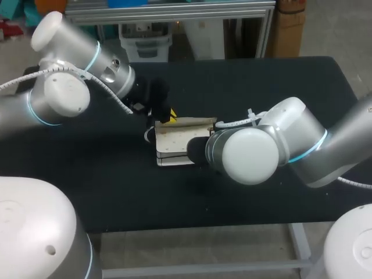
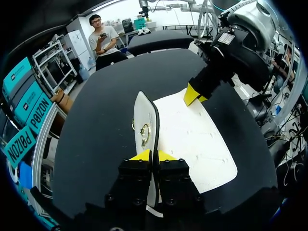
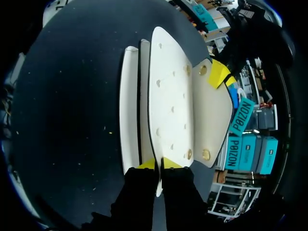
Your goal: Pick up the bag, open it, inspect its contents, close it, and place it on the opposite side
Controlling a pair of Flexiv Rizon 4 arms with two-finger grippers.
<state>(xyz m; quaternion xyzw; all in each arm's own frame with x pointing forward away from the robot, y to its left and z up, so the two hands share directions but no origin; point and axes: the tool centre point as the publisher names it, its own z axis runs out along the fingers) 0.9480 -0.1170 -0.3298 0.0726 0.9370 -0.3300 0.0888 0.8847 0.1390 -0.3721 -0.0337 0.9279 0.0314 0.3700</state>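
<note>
From the left side, the left fingers point(image 2: 143, 156) are closed on a thin upright edge of the white bag point(image 1: 177, 139), which lies in the middle of the black worktop point(image 1: 261, 87), and the right fingers point(image 3: 172, 163) are closed on its opposite end.

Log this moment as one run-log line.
white bag: on black table, not lifted | left fingers: shut on clasp-side edge | right fingers: shut on opposite edge

No print can be read on the bag point(image 1: 177, 142); a white label point(image 2: 226, 38) on the right arm point(image 2: 252, 21) beyond the bag is too small.
</note>
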